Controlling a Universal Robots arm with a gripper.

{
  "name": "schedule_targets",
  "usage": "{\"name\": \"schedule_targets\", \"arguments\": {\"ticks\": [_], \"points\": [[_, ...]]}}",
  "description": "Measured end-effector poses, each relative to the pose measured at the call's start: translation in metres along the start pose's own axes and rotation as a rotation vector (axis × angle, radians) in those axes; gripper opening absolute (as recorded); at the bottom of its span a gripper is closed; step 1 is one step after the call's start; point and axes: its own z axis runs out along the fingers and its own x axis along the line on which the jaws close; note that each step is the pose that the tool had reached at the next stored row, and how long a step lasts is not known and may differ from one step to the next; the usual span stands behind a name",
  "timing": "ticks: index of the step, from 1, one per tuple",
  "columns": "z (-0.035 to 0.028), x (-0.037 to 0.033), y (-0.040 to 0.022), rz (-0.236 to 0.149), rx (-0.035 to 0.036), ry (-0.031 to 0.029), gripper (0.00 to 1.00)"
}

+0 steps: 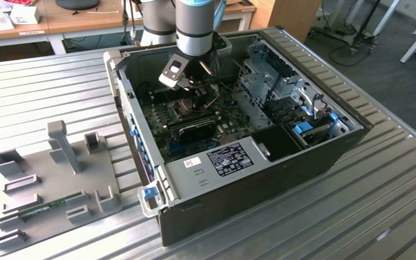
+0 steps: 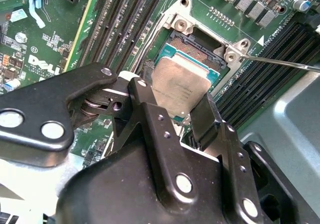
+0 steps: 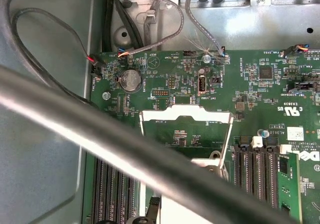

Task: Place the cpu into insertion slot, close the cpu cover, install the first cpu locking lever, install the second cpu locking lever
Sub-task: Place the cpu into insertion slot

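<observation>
In the second wrist view the black fingers are clamped narrow on opposite edges of the cpu. They hold it tilted just above the insertion slot, whose dark centre lies bare inside its silver rim. A thin wire locking lever sticks out beside the slot. In the first wrist view the cpu cover stands swung open. The green motherboard carries white printed lettering. In the exterior view a white and a black sticker sit on the open computer case, which rests on the slatted metal table.
</observation>
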Motion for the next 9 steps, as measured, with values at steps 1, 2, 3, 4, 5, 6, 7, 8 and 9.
{"name": "schedule_targets", "arguments": {"ticks": [1,2,3,4,5,6,7,8,9], "points": [[0.0,0.0,0.0,0.0,0.0001,-0.0001,0.54],[-0.0001,0.0001,0.0,0.0,0.0002,-0.0002,0.54],[-0.0001,0.0003,0.0,0.0,0.0003,-0.0004,0.54],[0.0,0.0006,0.0,0.0,0.0002,-0.0003,0.54],[0.0001,0.0009,0.0,0.0,0.0001,-0.0001,0.54],[0.0001,0.0011,-0.0001,0.0,0.0001,-0.0001,0.54],[0.0001,0.0014,-0.0002,0.0,0.0001,-0.0001,0.54],[0.0002,0.0016,-0.0004,0.0,0.0,0.0,0.54],[0.0002,0.0016,-0.0006,0.0,0.0,0.0,0.54]]}}
